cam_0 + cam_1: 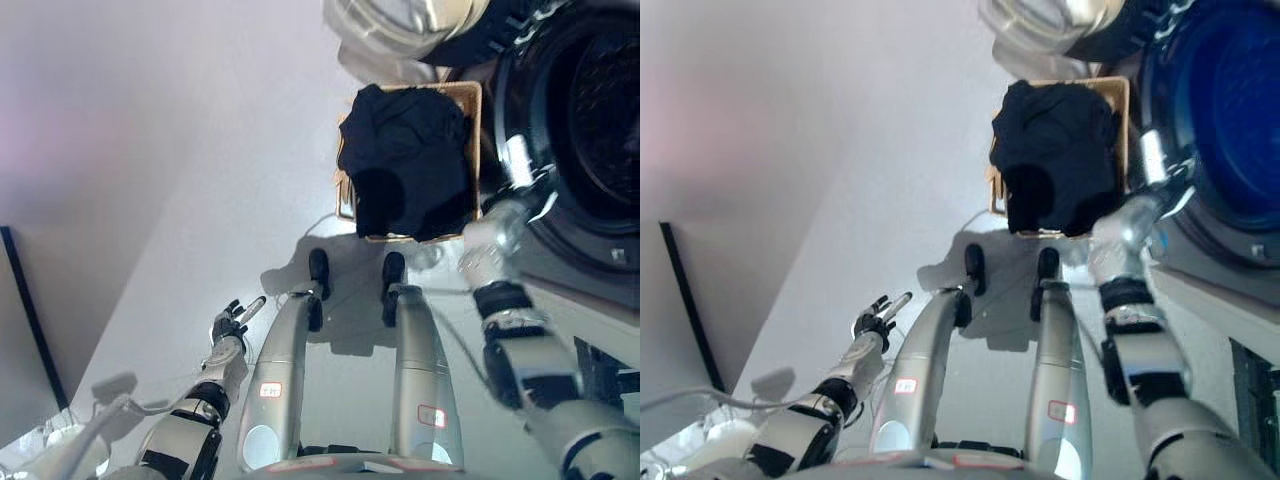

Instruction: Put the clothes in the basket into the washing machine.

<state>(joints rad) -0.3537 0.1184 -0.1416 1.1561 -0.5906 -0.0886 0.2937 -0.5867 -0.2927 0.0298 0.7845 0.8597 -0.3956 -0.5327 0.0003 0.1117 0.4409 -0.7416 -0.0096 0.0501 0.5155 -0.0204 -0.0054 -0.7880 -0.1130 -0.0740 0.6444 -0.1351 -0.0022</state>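
A wicker basket [473, 100] stands on the floor next to the washing machine [590, 250]. It is filled with dark clothes [405, 160] heaped above its rim. The machine's drum opening [605, 100] is at the right, and its round door [400, 25] hangs open past the basket. My right arm reaches up along the basket's right side. My right hand [522, 185] sits between the basket's edge and the drum rim, its fingers hard to make out. My left hand [232, 325] hangs low at the left with fingers spread, holding nothing.
Pale floor stretches to the left of the basket. A dark upright edge [25, 310] stands at the far left. Some pale items [50, 445] lie at the lower left corner.
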